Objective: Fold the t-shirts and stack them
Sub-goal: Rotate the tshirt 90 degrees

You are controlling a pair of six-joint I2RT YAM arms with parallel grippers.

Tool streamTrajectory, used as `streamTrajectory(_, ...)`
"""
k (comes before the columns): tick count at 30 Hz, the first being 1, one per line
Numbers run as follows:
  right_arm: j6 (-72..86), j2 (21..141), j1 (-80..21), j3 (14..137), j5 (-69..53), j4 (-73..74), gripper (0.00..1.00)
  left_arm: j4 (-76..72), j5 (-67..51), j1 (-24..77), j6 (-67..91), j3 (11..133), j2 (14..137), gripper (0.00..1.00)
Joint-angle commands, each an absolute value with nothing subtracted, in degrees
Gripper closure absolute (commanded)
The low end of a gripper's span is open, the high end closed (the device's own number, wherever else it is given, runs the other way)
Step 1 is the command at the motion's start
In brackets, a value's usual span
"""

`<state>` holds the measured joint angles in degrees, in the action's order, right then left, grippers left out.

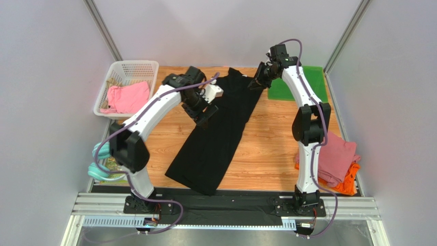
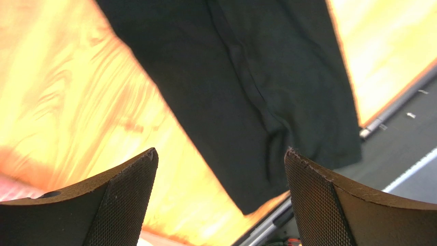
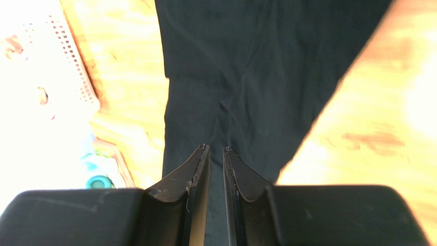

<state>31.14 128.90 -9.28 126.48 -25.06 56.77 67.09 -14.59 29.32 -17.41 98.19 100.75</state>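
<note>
The black t-shirt (image 1: 218,138) lies as one long narrow strip slanting across the counter (image 1: 272,148) from the far middle to the near edge, which we judge readies it for a crosswise fold. The right fingers (image 3: 197,184) sit nearly together at its far end, hovering empty above the cloth. The left fingers (image 2: 118,205) hover wide apart and empty over its left edge. We count one black shirt, one dusty-pink t-shirt (image 1: 336,151) stacked on one orange t-shirt (image 1: 351,183) at the right, one brighter pink garment (image 1: 128,96) in one basket (image 1: 134,66), and one green mat (image 1: 302,87).
</note>
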Motion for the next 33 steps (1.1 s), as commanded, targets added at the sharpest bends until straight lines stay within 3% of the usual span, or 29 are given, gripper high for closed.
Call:
streamTrajectory(1, 30.0, 126.6, -10.2, 118.1, -21.3, 57.4, 0.78, 63.6, -11.3, 30.1, -16.0, 100.2, 114.0, 0.02)
streamTrajectory(7, 28.3, 133.0, -15.5, 118.7, -21.5, 60.4, 0.84, 62.1, -8.7, 29.6, -20.6, 100.9, 120.8, 0.02)
streamTrajectory(13, 27.7, 139.3, -20.7, 125.1, -19.4, 64.2, 0.86, 60.7, -12.0, 28.3, -23.2, 89.8, 113.0, 0.02)
streamTrajectory(27, 29.8, 146.1, -17.8, 124.3, -18.1, 63.8, 0.93, 61.3, -16.8, 28.3, -25.0, 67.7, 101.3, 0.03)
streamTrajectory(33, 30.4, 153.1, -15.2, 132.9, -20.6, 66.3, 0.94, 62.3, -18.6, 28.3, -25.5, 64.3, 99.8, 0.03)
